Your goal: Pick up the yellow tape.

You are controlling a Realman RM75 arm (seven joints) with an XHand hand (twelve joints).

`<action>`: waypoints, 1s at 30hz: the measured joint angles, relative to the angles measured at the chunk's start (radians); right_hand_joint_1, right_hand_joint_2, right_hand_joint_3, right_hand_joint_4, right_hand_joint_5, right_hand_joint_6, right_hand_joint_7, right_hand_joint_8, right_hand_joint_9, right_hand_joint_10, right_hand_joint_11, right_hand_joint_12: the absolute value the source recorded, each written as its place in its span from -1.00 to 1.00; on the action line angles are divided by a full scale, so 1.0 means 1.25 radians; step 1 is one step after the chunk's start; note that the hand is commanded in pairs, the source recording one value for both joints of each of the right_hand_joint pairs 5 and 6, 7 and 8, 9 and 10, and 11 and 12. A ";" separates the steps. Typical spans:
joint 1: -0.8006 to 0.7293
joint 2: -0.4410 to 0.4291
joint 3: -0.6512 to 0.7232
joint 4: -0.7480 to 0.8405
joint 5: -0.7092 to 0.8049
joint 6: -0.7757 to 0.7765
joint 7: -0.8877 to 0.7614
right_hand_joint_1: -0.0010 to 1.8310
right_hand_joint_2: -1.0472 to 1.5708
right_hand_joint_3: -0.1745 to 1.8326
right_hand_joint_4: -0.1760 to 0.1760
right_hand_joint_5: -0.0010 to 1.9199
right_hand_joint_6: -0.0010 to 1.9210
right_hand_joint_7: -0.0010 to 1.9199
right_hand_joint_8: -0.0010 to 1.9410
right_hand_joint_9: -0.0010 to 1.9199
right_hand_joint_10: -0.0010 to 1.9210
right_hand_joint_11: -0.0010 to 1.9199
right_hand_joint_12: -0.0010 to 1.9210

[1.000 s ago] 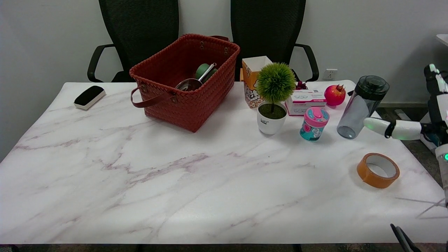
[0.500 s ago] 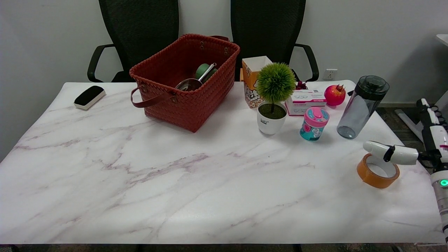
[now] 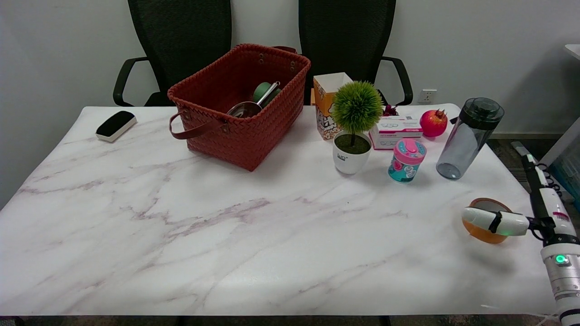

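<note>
while the right hand [image 3: 521,217] crosses it, the yellow tape [image 3: 485,235] lies at the table's [image 3: 272,235] right edge; the hand is open and empty.

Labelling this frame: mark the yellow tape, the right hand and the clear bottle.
yellow tape [image 3: 484,236], head view, lower outer wall.
right hand [image 3: 495,222], head view, white finger across tape.
clear bottle [image 3: 462,145], head view, body.

A single head camera is looking down and across the white marble-patterned table [image 3: 226,235] from above its near edge, facing the two black mesh office chairs [image 3: 181,40] and the pale wall behind. It is sitting near enough that the tabletop is filling most of the picture.
</note>
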 measured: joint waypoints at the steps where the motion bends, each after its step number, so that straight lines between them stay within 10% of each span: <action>1: 0.001 0.000 0.001 -0.011 0.000 -0.009 0.004 -0.05 -0.20 -0.55 0.00 -1.00 -1.00 -1.00 -1.00 -1.00 -1.00 -1.00 -1.00; 30: 0.026 0.006 0.027 -0.193 0.000 -0.140 0.028 0.00 -0.26 -0.52 0.00 -1.00 -1.00 -1.00 -1.00 -1.00 -1.00 -1.00 -1.00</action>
